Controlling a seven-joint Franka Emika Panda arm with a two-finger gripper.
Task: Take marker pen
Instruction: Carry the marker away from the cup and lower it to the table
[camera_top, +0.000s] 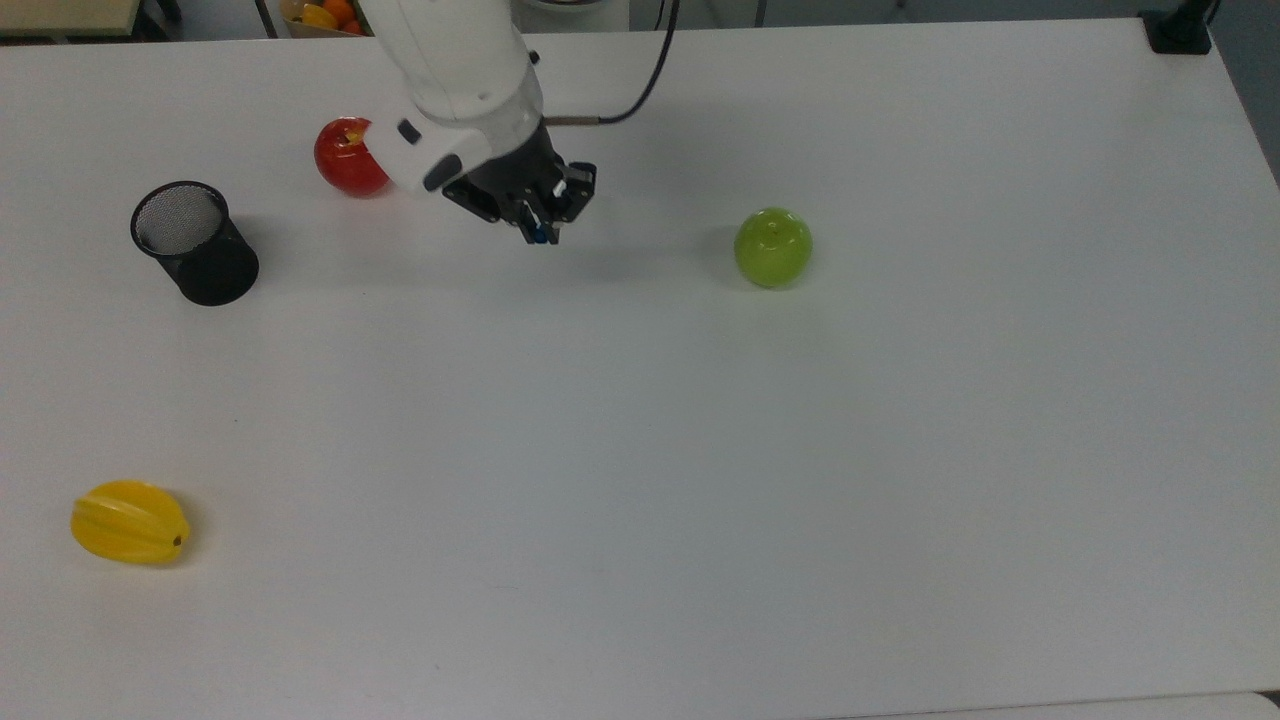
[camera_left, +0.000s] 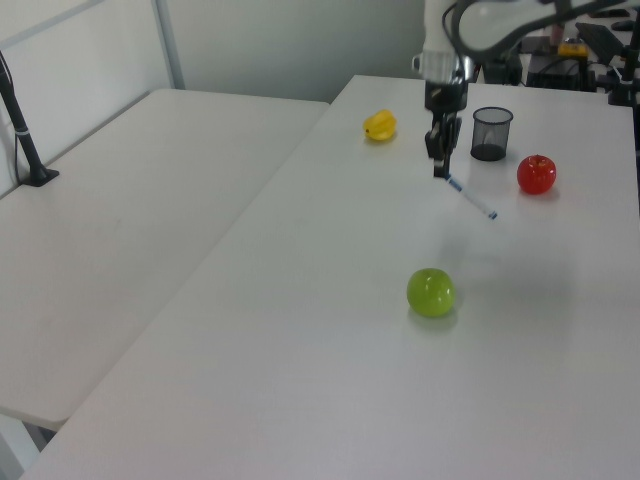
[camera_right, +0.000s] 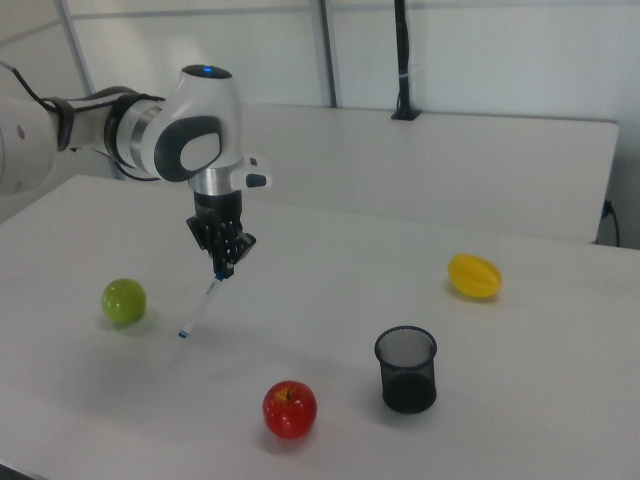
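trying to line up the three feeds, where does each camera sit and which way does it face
Top view: above the white table, looking down; arm and gripper enter from the top edge.
Left view: beyond the green apple, looking along the table toward the mesh pen cup; the gripper holds the marker pen.
Right view: opposite side, red apple nearest; the arm enters from the right view's left.
All share both apples, the cup and the yellow starfruit.

White table (camera_top: 800, 500), red apple (camera_right: 290, 408), green apple (camera_top: 773, 247), yellow starfruit (camera_top: 129, 522), black mesh cup (camera_top: 193, 242), white marker pen (camera_left: 470, 198) with blue cap
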